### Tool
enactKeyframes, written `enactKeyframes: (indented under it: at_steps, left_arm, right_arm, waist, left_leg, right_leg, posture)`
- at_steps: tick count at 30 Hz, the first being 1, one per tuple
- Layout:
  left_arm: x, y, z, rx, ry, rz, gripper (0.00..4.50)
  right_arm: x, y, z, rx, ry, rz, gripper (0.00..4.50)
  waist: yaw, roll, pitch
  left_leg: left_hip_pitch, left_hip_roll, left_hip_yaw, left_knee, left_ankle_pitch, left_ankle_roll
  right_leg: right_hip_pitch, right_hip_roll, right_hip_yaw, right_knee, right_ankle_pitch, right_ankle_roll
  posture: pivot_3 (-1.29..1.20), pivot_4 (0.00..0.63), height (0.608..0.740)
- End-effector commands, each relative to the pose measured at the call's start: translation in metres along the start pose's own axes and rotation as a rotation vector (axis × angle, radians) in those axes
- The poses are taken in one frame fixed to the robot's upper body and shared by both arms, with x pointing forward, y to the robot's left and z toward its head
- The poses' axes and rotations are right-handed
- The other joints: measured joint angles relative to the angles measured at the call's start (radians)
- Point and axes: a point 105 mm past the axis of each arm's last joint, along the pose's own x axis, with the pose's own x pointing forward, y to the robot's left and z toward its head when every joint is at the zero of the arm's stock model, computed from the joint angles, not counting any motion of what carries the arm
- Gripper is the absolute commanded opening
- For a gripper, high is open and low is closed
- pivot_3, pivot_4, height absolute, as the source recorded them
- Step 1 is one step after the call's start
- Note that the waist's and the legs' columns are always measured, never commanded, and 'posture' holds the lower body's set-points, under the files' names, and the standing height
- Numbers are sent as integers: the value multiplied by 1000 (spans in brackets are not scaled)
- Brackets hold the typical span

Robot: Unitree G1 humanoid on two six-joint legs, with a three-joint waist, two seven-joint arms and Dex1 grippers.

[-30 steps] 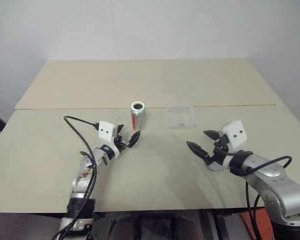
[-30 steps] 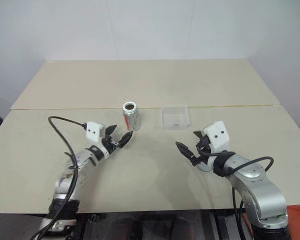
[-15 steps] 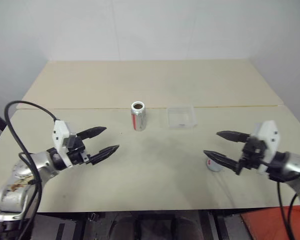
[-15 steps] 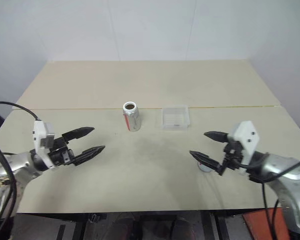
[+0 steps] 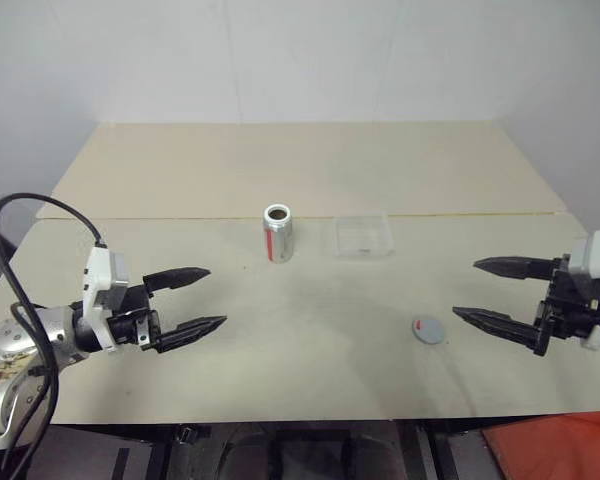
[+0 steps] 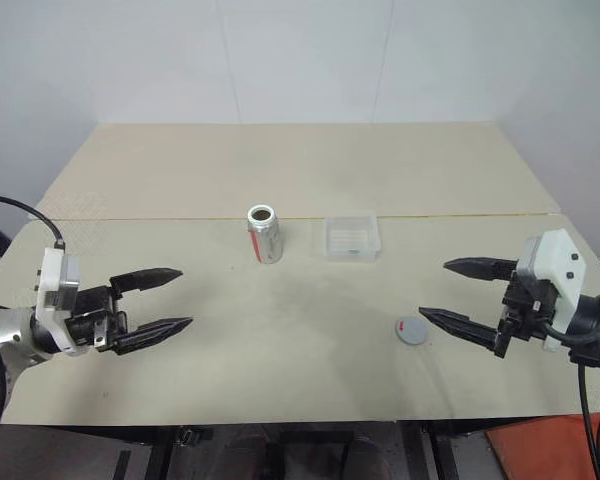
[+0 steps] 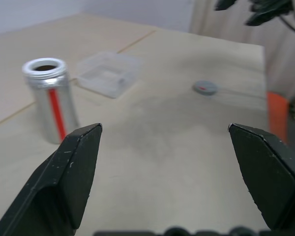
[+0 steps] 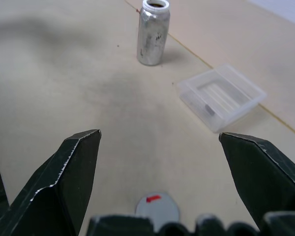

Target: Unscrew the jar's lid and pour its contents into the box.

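Note:
The silvery jar (image 5: 278,232) with a red stripe stands upright and uncapped at the table's middle, its mouth open. Just right of it sits the clear shallow box (image 5: 363,236). The grey lid (image 5: 429,330) lies flat on the table nearer the front right, a small red mark on it. My left gripper (image 5: 202,297) hovers open at the front left, well away from the jar, with nothing between its fingers. My right gripper (image 5: 477,290) is open at the right, a short way right of the lid, also holding nothing.
Two beige tabletops meet at a seam (image 5: 180,216) just behind the jar and box. A black cable (image 5: 40,205) loops over the left arm. A white wall rises behind the table.
Both grippers have drawn back and outward from the table's middle, the left away from the jar and the right off the lid, which now lies uncovered. Jar and box have not moved.

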Motion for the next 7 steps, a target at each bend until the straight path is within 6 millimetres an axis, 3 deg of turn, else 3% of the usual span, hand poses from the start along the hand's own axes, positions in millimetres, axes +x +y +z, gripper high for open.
enactKeyframes:
  at_steps: [1,7]
  left_arm:
    - [5,3,12,47,-36,-9,4486]
    - [-2,15,20,62,-34,34,4486]
  right_arm:
    - [-10,-10,12,-79,6,-67,4500]
    - [-33,0,6,-69,81,-128,4500]
  waist:
    - [0,0,0]
    - [4,0,0]
  left_leg:
    - [0,0,0,0,0,0]
    - [-1,0,-1,0,0,0]
  right_leg:
    - [0,0,0,0,0,0]
    - [0,0,0,0,0,0]
  posture:
    - [0,150,740]
    - [0,150,740]
